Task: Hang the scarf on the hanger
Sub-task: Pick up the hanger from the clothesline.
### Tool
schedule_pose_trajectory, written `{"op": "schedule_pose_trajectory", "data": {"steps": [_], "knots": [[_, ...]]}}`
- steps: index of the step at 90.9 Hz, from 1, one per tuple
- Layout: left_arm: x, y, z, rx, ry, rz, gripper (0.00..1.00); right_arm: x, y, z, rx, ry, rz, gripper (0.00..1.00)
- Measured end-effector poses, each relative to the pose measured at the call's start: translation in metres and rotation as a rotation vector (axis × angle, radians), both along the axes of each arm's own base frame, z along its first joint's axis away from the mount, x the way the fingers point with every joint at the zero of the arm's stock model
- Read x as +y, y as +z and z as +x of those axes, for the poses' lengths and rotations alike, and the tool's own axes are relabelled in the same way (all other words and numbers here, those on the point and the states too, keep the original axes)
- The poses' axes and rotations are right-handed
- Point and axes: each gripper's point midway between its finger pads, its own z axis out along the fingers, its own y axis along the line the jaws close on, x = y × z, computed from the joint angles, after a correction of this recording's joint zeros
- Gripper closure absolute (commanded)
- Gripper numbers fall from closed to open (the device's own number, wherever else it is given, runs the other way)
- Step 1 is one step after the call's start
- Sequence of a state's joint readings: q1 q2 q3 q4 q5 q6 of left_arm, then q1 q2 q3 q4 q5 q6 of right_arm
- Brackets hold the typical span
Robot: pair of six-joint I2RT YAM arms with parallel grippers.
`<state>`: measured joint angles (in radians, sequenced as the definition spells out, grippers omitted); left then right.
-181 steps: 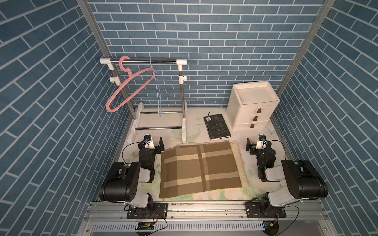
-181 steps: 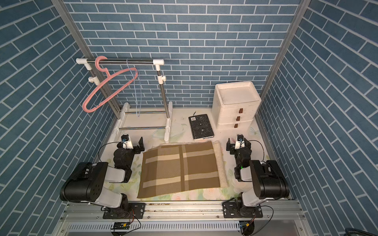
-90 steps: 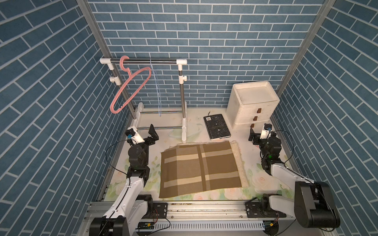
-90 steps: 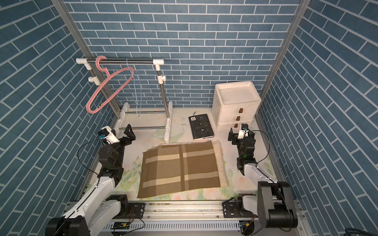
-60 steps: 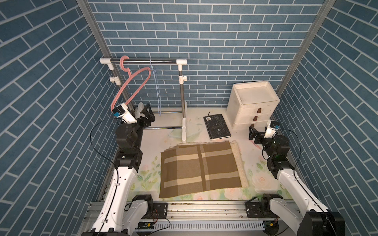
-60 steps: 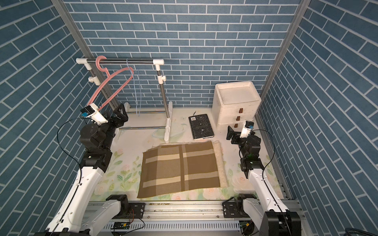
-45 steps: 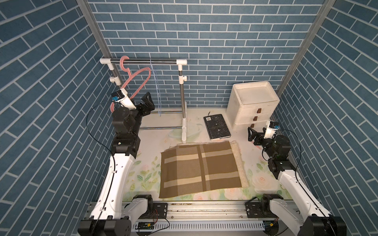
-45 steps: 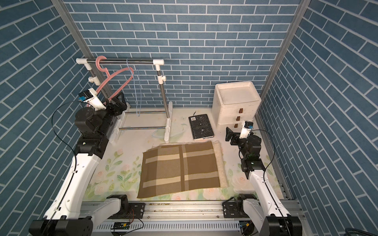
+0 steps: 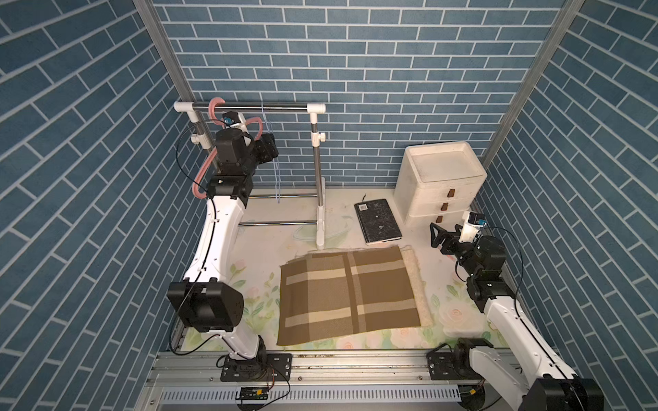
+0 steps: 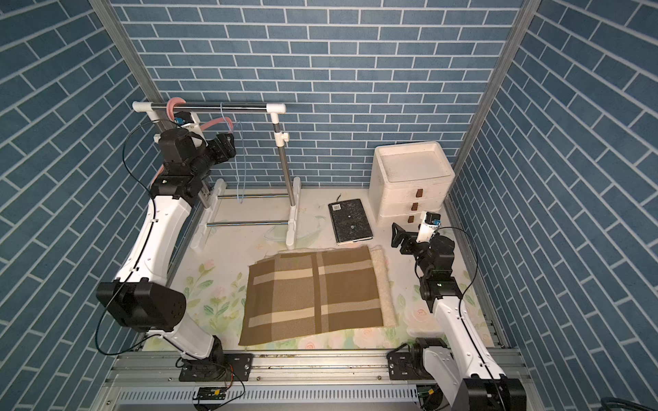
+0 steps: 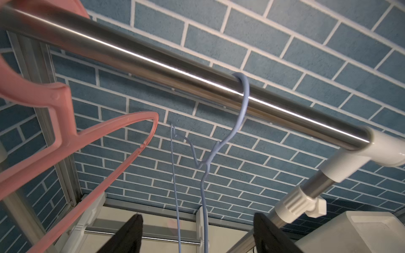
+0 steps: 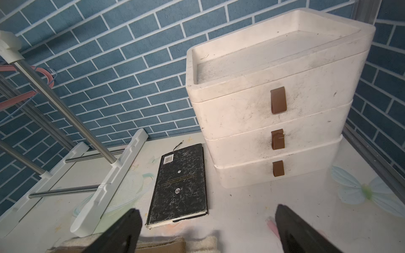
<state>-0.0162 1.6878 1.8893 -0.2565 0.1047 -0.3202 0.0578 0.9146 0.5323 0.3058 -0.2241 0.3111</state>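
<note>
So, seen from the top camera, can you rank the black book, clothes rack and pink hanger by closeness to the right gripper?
1. Black book, lying just beside the right gripper.
2. Clothes rack, standing past the book.
3. Pink hanger, at the far back-left corner.

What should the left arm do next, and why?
Probably close the left tool gently on the thin blue hanger. The tool is open up by the rail, and the hanger's wires appear to run between its fingers, not yet pinched. The scarf lies flat on the table, so a hanger likely has to be taken first.
</note>
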Motion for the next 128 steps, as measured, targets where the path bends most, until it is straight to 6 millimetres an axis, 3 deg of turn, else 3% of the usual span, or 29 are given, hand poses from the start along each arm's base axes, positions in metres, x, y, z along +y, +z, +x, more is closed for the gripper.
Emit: {"op": "schedule_pose_trajectory", "data": {"steps": [6,22,35,48,84,107,128], "knots": [[-0.002,-0.006,0.013,0.019,-0.005,0.007,0.26,0.000,-0.001,0.000,0.002,-0.002,0.000,0.01],[-0.006,-0.027,0.041,0.074,-0.015,0.029,0.52,-0.001,-0.005,0.002,0.017,-0.008,0.005,0.01],[-0.007,-0.042,0.050,0.105,-0.022,0.047,0.69,-0.002,-0.009,0.003,0.025,-0.013,0.003,0.00],[-0.009,-0.044,0.050,0.114,-0.031,0.048,0.84,-0.002,-0.011,0.003,0.028,-0.016,0.003,0.01],[-0.012,-0.023,0.040,0.067,-0.062,0.100,0.94,-0.002,-0.020,0.005,0.050,-0.019,0.026,0.01],[-0.010,0.002,0.003,0.002,-0.059,0.144,0.97,-0.002,-0.021,0.005,0.050,-0.020,0.026,0.01],[-0.008,-0.008,-0.028,-0.004,-0.052,0.150,0.98,-0.001,-0.030,0.006,0.073,-0.016,0.026,0.01]]}}
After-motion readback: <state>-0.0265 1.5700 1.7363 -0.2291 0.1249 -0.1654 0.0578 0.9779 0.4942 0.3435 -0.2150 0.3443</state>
